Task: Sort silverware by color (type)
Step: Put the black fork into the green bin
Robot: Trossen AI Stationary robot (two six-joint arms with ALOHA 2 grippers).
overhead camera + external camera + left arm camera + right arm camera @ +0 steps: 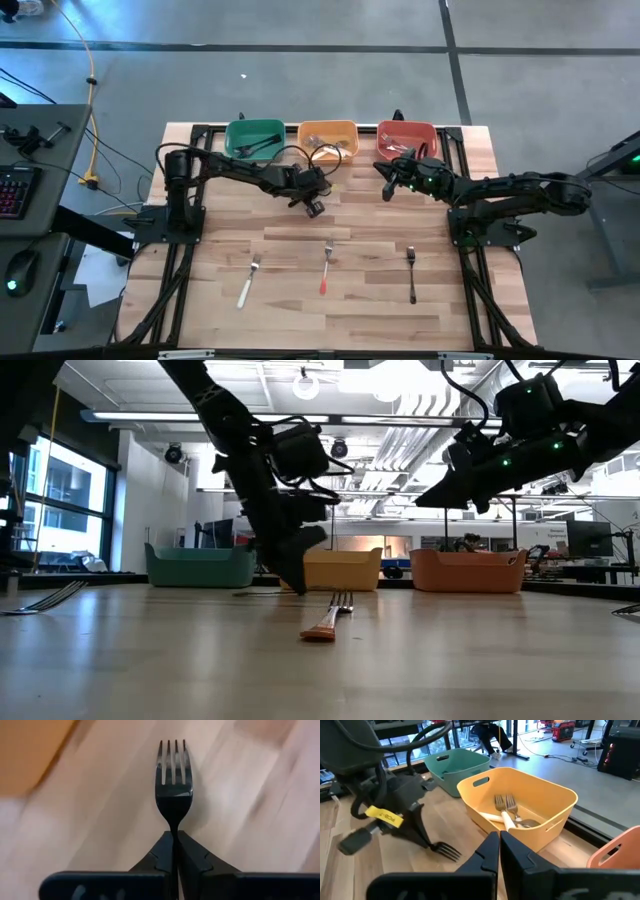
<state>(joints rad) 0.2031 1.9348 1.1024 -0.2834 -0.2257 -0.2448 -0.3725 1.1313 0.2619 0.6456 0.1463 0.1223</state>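
My left gripper hangs over the table's middle, in front of the orange bin, shut on a black fork. Closer to the near edge lie three forks: a white-handled one, a red-handled one and a black one. My right gripper waits shut in front of the red bin, nothing between its fingers. The green bin holds dark utensils, and the orange bin holds white-handled forks. My left gripper pinches the black fork at its neck, just behind the head, between the two fingers. The fingers slant down from above and lie along the fork. Head and tines stick out past the fingertips, low over the wood; whether they touch it I cannot tell.
The three bins stand in a row along the far edge. Black frame rails run along the table's left and right sides. Bare wood lies between the bins and the three forks.
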